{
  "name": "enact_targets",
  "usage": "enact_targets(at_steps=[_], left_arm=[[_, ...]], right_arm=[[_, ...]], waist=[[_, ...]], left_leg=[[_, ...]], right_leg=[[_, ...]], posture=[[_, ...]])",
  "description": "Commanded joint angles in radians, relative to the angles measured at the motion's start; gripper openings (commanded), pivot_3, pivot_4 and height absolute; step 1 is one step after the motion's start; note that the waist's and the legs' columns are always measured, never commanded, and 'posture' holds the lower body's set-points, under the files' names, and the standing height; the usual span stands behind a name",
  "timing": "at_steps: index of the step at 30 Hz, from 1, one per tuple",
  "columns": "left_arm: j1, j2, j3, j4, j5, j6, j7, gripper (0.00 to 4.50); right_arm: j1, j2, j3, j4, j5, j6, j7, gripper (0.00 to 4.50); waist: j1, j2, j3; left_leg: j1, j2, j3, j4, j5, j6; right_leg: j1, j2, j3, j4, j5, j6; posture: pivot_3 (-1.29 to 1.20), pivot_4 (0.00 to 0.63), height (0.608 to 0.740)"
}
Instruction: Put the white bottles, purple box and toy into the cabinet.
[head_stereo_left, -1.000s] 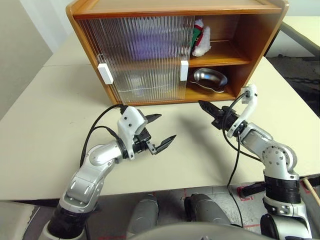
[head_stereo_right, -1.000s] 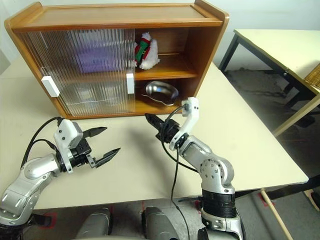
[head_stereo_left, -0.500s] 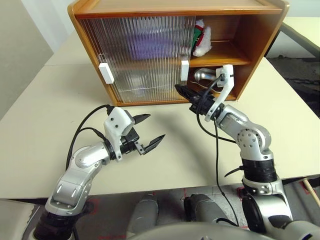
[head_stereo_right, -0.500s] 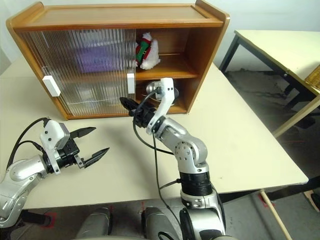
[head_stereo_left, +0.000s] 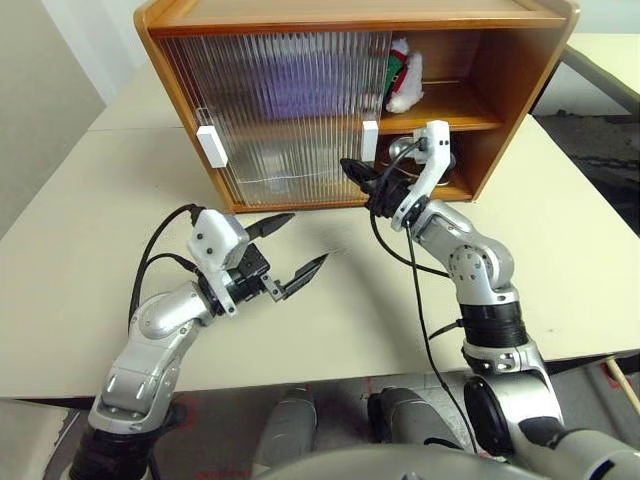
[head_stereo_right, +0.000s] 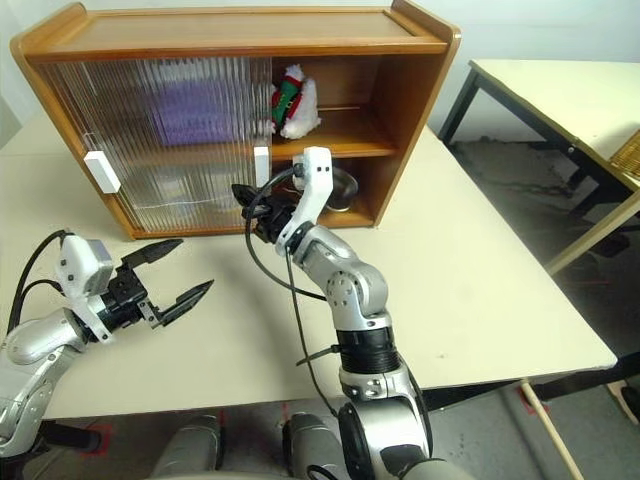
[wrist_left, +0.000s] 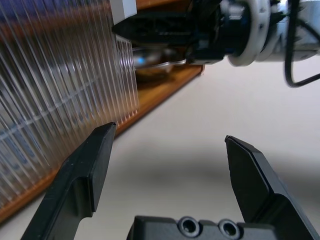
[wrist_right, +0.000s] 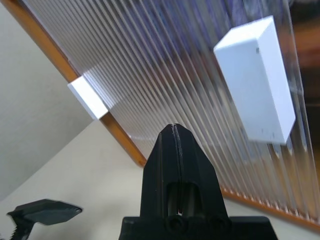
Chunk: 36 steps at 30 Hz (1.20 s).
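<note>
The wooden cabinet stands at the back of the table, its two ribbed doors covering its left part. On the upper shelf in the open right part sits the toy. A lilac blur behind the doors is the purple box. The white bottles are hidden. My right gripper is shut and empty, its tip just below the right door's white handle. Low over the table in front of the doors, my left gripper is open with nothing in it.
A steel bowl lies on the lower shelf, partly behind my right arm. The left door's handle is further left. A second table stands to the right. Bare tabletop stretches around both arms.
My right gripper has swung left and up from over the table to the right door's handle. The left gripper has shifted slightly left and up, still open.
</note>
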<state>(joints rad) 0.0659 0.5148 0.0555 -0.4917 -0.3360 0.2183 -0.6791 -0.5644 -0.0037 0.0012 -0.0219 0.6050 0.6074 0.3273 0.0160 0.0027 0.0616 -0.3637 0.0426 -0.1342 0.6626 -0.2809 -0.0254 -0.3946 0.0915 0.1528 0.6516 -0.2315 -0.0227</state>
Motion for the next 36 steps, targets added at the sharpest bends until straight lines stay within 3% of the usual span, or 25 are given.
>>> enact_targets(at_steps=[1, 16, 36], left_arm=[[0.015, 0.004, 0.002, 0.000, 0.001, -0.019, -0.003, 4.50], [0.009, 0.001, -0.018, 0.009, 0.006, -0.020, 0.000, 4.50], [0.000, -0.003, -0.017, 0.018, -0.006, -0.027, -0.005, 4.50]], right_arm=[[-0.022, 0.008, -0.010, 0.030, -0.021, -0.031, 0.004, 0.04], [-0.072, 0.040, -0.044, 0.118, -0.090, -0.123, -0.046, 0.04], [-0.057, 0.057, -0.046, 0.085, -0.107, -0.132, -0.079, 0.04]], waist=[[0.000, 0.000, 0.000], [0.001, -0.001, 0.000], [0.001, -0.001, -0.001]], left_leg=[[0.000, 0.000, 0.000, 0.000, 0.000, 0.000], [0.000, 0.001, -0.001, 0.000, 0.000, 0.000], [0.000, 0.001, 0.000, 0.001, 0.000, 0.000]], right_leg=[[0.000, 0.000, 0.000, 0.000, 0.000, 0.000], [0.000, 0.000, 0.000, 0.000, 0.003, 0.004], [0.000, 0.000, 0.000, 0.000, 0.004, 0.002]], posture=[[0.08, 0.060, 0.740], [0.08, 0.057, 0.740], [0.07, 0.052, 0.740]])
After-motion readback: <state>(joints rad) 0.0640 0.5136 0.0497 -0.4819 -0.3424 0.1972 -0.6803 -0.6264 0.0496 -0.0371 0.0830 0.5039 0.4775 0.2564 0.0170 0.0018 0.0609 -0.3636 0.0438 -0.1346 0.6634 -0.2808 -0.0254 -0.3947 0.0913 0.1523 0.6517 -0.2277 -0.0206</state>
